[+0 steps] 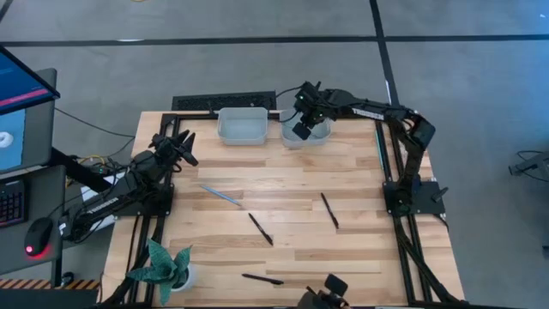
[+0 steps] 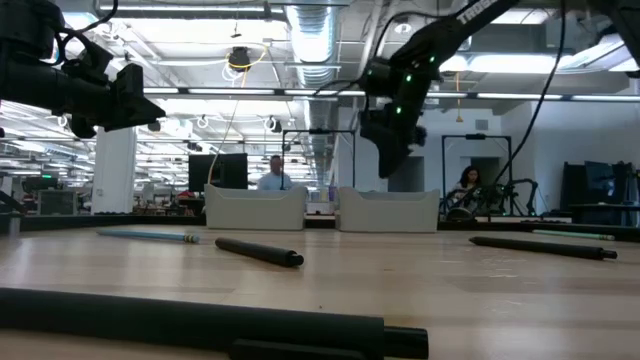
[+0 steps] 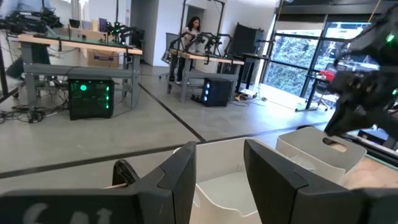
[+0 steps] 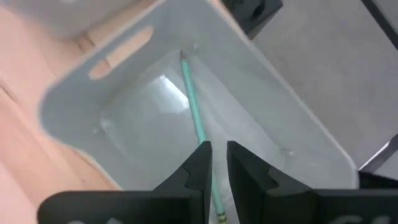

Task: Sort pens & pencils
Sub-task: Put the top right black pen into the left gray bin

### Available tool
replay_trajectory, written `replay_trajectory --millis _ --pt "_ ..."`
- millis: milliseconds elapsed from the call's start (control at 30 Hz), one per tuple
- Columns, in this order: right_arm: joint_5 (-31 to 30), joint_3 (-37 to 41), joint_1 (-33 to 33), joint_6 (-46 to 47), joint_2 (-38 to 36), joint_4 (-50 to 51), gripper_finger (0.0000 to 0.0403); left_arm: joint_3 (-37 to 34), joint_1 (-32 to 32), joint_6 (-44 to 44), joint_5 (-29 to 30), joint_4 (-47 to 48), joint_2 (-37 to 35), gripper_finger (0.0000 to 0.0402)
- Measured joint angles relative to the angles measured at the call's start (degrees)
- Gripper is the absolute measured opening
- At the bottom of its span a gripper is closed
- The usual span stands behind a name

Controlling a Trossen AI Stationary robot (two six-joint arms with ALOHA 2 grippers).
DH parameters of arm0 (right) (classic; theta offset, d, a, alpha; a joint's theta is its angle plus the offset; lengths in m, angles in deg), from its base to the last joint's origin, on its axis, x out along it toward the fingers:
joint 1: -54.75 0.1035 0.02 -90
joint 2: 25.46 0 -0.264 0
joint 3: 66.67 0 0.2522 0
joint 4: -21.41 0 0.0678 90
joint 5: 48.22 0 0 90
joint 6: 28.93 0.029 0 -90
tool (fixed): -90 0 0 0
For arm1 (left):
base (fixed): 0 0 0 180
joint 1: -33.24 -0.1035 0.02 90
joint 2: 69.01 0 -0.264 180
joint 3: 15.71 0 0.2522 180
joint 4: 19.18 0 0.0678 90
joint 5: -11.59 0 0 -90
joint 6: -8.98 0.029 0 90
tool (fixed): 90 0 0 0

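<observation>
Pens & pencils [image 1: 260,228]: light, stiff, smooth sticks lying flat on the desk [image 1: 292,176]; likely to roll, best pinched mid-shaft. Right gripper [image 4: 213,163] over the bin [image 4: 298,155], fingers nearly clenched, teal pencil [image 4: 194,112] lying released below. Left gripper [image 1: 183,147] waits, fingers part-spread, empty.

- The right gripper [image 1: 303,125] hangs at the far edge, arm stretched across, fingers [image 4: 199,163] nearly together.
- The left gripper [image 1: 184,146] waits raised at the left side, fingers [image 3: 180,174] parted.

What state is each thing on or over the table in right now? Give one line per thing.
Right gripper: above the right bin, jaws nearly shut.
Teal pencil: lying in the right bin.
Left bin: nothing seen inside.
Second teal pencil: flat on the table.
Three black pens: flat on the table.
Left gripper: raised, jaws apart, holding nothing.
</observation>
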Motion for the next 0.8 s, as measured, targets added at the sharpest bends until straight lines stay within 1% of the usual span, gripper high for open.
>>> replay_trajectory --millis 167,367,533,800 --pt "0.47 -0.02 -0.07 6.17 -5.29 2.28 0.0072 0.00 0.00 0.00 0.00 0.00 0.00 0.0126" --pt "0.79 0.00 -0.07 16.07 -10.97 9.10 0.0072 0.00 0.00 0.00 0.00 0.00 0.00 0.0126" --pt "0.80 -0.02 0.45 19.25 -14.42 15.85 0.0072 0.00 0.00 0.00 -0.02 0.02 0.00 0.0126" --pt "0.85 -0.02 3.92 21.16 -17.69 25.31 0.0072 0.00 0.00 0.00 -0.02 0.01 0.00 0.0126"
